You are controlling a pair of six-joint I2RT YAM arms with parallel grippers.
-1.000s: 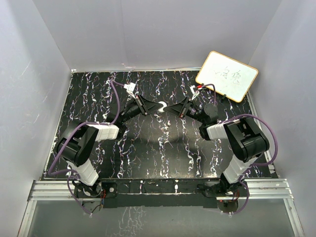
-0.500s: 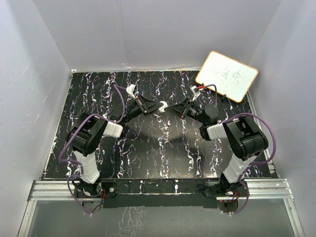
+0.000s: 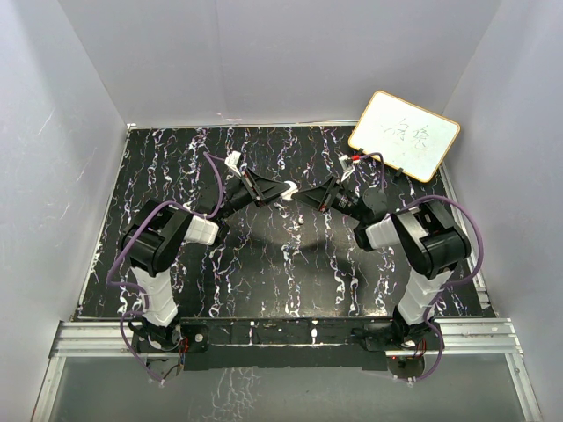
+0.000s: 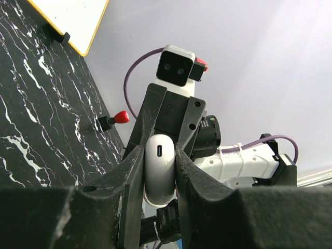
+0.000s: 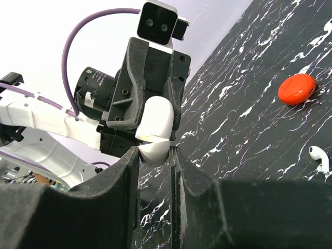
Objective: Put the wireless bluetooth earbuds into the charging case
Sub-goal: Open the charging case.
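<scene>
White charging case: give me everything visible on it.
The charging case is a glossy white, rounded plastic pebble with a small slot-shaped port on one end and a lid seam across it. It hangs above the table, clamped at opposite ends by the left gripper and the right gripper; nothing else touches it.

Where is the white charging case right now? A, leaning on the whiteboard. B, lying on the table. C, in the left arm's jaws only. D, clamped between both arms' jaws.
D: both wrist views show each arm's jaws closed on one end of the charging case.
</scene>
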